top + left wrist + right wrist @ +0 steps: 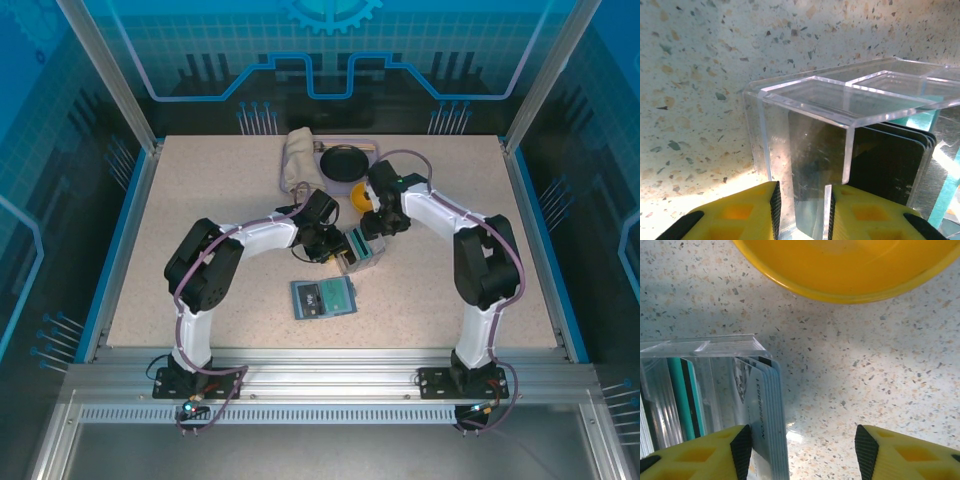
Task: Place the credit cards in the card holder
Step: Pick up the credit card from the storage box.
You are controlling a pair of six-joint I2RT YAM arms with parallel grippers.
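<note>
On the speckled tabletop (pixel 200 220), a yellow bowl (pixel 850 265) sits just behind the clear case (pixel 840 100). The blue card holder (pixel 323 297) lies flat nearer the arm bases, apart from the case. The cards (pixel 771 425) stand upright inside the case. The left gripper (pixel 802 210) seems to pinch a case wall. The right gripper (pixel 802 440) hangs open, with one finger beside the cards.

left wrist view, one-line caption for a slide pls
Left gripper straddling a wall of the clear card case, dark cards stacked inside, on the speckled table.
</note>
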